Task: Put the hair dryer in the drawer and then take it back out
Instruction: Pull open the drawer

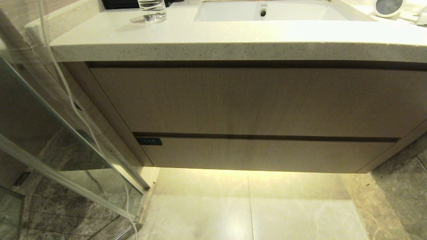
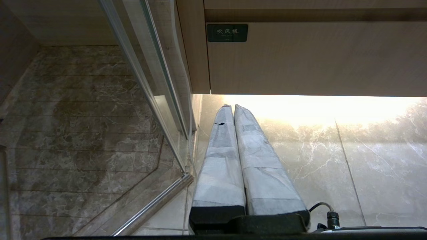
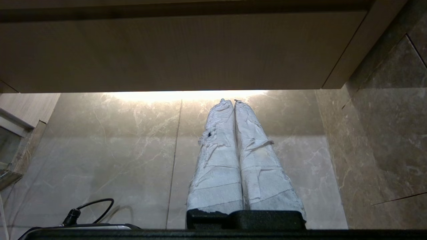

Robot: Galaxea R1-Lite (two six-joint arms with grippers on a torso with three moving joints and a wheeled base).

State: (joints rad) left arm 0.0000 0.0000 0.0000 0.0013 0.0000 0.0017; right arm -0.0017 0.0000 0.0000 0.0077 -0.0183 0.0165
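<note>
The hair dryer (image 1: 388, 6) lies on the counter at the far right beside the sink, its dark grey round end facing me and its white plug (image 1: 421, 17) next to it. The drawer (image 1: 267, 155) is the shallow lower front of the vanity, pushed in flush, with a small black label (image 1: 149, 141) at its upper left. Neither arm shows in the head view. My left gripper (image 2: 232, 106) hangs low over the floor below the drawer's (image 2: 317, 60) labelled corner, shut and empty. My right gripper (image 3: 232, 101) hangs likewise under the drawer's (image 3: 173, 53) right part, shut and empty.
A taller wood-grain panel (image 1: 253, 100) sits above the drawer, under a speckled stone counter (image 1: 233, 40) with a white sink (image 1: 267, 13) and a glass (image 1: 152, 10). A glass shower partition (image 1: 66, 140) with a hanging white cord (image 1: 71, 100) stands to the left. A dark stone wall (image 1: 400, 186) is on the right.
</note>
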